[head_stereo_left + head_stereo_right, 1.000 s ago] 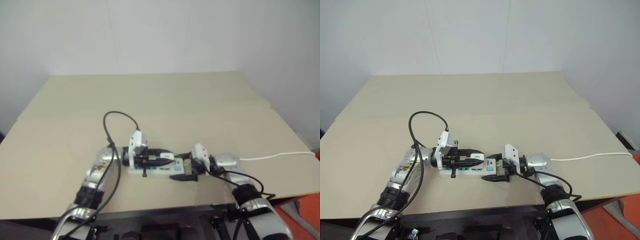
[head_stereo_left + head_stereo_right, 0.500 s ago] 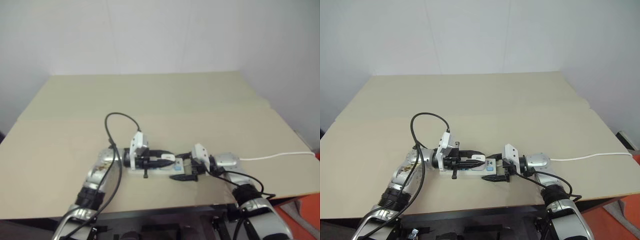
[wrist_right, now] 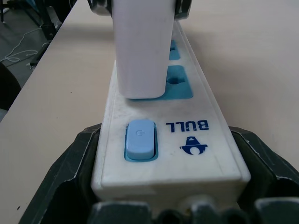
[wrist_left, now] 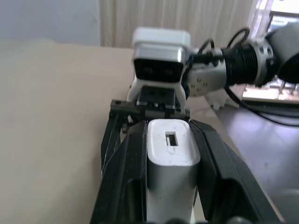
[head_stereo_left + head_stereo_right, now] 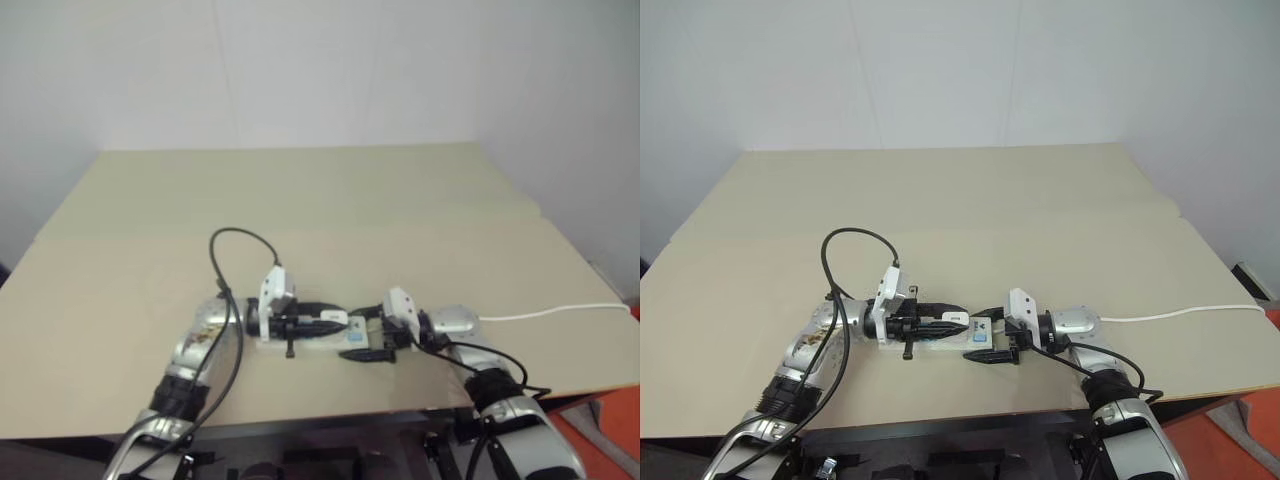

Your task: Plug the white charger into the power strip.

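A wide beige counter (image 5: 1040, 200) stands against plain white walls (image 5: 940, 70), its top bare apart from a shallow seam line running across it. Near its front edge lies the power strip (image 3: 187, 135), white with blue sockets and a blue switch (image 3: 139, 138); its thin white cord (image 5: 1185, 314) trails off toward the counter's right edge. The right gripper (image 5: 992, 345) has its jaws clamped around the strip's switch end. The left gripper (image 4: 170, 161) has its jaws closed on the white charger (image 4: 170, 144), which stands upright, its base at the blue socket nearest the switch.
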{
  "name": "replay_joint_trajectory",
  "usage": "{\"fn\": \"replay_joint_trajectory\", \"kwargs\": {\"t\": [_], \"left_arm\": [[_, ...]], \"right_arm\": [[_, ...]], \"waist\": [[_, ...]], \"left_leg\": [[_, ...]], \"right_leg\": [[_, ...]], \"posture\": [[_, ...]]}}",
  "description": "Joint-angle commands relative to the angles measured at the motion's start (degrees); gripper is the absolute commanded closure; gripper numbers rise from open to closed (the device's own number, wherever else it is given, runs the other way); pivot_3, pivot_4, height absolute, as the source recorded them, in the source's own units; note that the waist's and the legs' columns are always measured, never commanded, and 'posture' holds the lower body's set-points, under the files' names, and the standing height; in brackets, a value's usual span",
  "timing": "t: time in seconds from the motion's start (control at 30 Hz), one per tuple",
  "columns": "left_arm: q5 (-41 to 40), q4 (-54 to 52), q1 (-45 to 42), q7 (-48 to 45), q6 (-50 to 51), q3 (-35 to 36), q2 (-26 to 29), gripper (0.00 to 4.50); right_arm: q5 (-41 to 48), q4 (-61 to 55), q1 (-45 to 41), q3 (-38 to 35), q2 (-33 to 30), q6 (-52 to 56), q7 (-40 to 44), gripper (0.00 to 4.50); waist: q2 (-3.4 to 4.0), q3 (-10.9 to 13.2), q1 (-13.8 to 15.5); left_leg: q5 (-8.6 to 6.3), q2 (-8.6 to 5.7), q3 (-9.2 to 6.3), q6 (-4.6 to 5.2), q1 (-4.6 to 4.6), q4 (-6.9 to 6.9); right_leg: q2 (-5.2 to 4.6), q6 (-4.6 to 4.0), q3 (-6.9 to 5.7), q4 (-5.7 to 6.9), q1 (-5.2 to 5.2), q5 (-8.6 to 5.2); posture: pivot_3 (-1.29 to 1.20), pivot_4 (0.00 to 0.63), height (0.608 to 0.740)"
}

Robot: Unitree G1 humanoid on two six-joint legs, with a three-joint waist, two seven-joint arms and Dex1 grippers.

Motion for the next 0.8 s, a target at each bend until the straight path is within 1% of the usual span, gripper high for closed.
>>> {"fn": "replay_joint_trajectory", "kwargs": {"t": [0.03, 0.23, 0.37, 0.6, 0.8], "left_arm": [[1.82, 2.81, 0.27, -0.23, -1.41, 0.18, 1.66, 3.47], [3.72, 5.89, 0.24, -0.91, -2.97, -0.89, 3.72, 3.47], [4.79, 7.99, -0.27, -0.71, -4.25, -1.93, 4.21, 3.47], [5.81, 11.09, -2.09, -0.76, -6.08, -3.82, 3.93, 3.47], [5.9, 10.97, -0.3, -1.34, -7.15, -4.75, 4.23, 3.47]], "right_arm": [[-1.67, 0.15, 0.94, 2.28, 0.3, 1.1, 0.95, 1.08], [-1.69, 0.28, 0.98, 2.24, 0.11, 0.98, 1.19, 1.08], [-1.61, 0.25, 0.95, 2.31, 0.05, 0.95, 1.05, 1.08], [-1.66, 0.17, 0.93, 2.3, 0.12, 0.99, 0.78, 1.08], [-1.5, -0.46, 1.27, 2.23, 0.09, 1.27, 0.55, 1.08]], "waist": [[0.0, -0.01, 0.0], [0.0, -0.02, 0.0], [0.01, -0.02, 0.02], [0.05, -0.09, 0.27], [0.06, -0.21, 0.33]], "left_leg": [[0.0, 0.01, 0.01, 0.0, 0.01, 0.0], [-0.08, 0.16, 0.17, 0.01, 0.21, -0.01], [-0.42, 0.45, 0.29, -0.11, 0.84, 0.0], [-0.46, 0.47, 0.46, -0.12, 1.06, 0.0], [-0.48, 0.48, 0.56, -0.1, 1.18, -0.02]], "right_leg": [[0.01, 0.0, 0.01, 0.0, 0.01, 0.0], [0.15, -0.01, 0.16, -0.01, 0.12, 0.0], [0.45, -0.05, 0.23, -0.29, 0.82, -0.02], [0.49, -0.06, 0.38, -0.25, 0.93, -0.01], [0.5, -0.07, 0.48, -0.27, 0.98, -0.01]], "posture": [[0.0, 0.15, 0.74], [0.0, 0.15, 0.74], [0.0, 0.15, 0.74], [0.0, 0.15, 0.74], [0.0, 0.15, 0.74]]}}
